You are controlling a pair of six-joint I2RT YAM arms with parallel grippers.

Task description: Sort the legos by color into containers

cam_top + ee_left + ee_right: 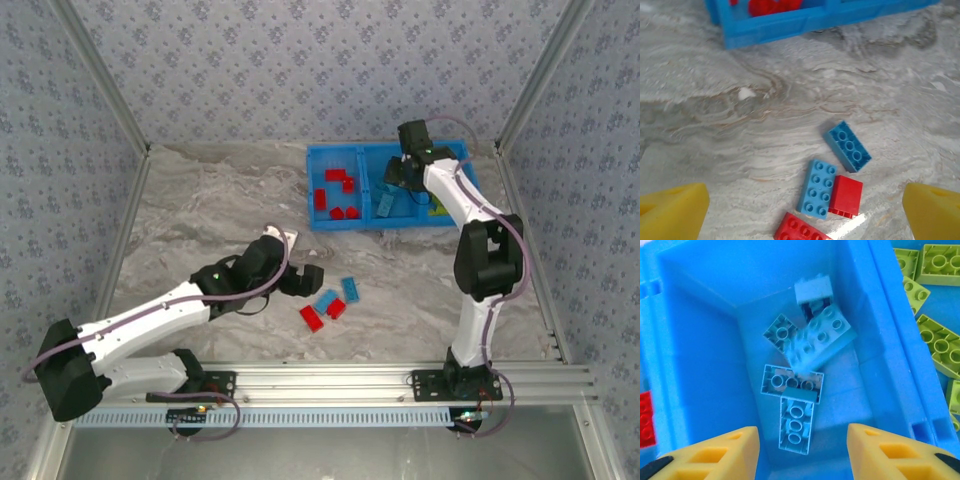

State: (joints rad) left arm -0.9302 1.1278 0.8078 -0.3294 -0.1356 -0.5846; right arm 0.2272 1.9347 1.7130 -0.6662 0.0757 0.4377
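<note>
Hovering above the bin's (345, 224) middle compartment (705, 340), right claw (802, 452): jaws apart, nothing between them. Below it, light blue legos (822, 335) heaped on the compartment floor. Yellow-green legos (935, 342) in the compartment to its right; red legos (335, 190) in the left one. Left claw (805, 202): jaws wide apart, above the table (740, 150), over four loose legos (817, 187), two light blue, two red.

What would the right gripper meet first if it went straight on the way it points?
The right gripper would probably meet the light blue legos piled in the middle compartment, below its open fingers; depth is unclear.
</note>
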